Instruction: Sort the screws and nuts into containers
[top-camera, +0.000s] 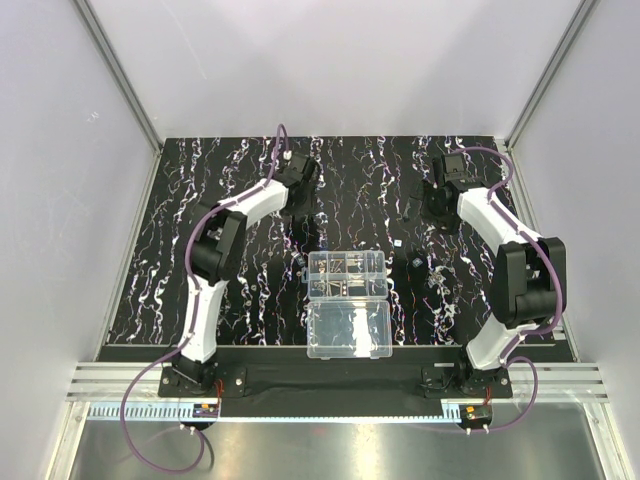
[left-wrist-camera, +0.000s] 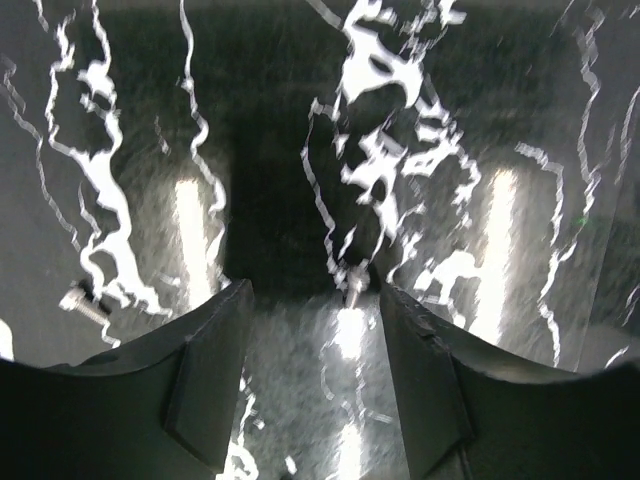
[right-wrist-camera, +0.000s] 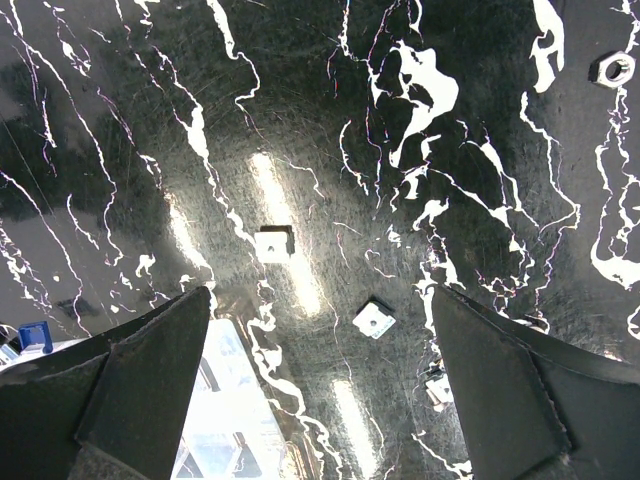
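In the left wrist view a small silvery screw (left-wrist-camera: 353, 285) stands on the mat between my left gripper's (left-wrist-camera: 315, 290) tips, close to the right finger (left-wrist-camera: 425, 380) and apart from the left one. The jaws stand part-way apart, gripping nothing. A second screw (left-wrist-camera: 85, 303) lies outside them to the left. My right gripper (right-wrist-camera: 320, 295) hangs wide open over two square nuts (right-wrist-camera: 274, 243) (right-wrist-camera: 373, 320); a third (right-wrist-camera: 437, 388) lies by its right finger and a hex nut (right-wrist-camera: 609, 69) far right. The containers (top-camera: 345, 275) sit mid-table, several bits in their cells.
The organizer's plain lid half (top-camera: 350, 330) lies open toward the near edge. Its bright clear plastic (right-wrist-camera: 225, 420) shows just left of the right gripper. A small blue object (right-wrist-camera: 33, 335) lies at that view's left edge. Grey walls enclose the black streaked mat (top-camera: 200, 270).
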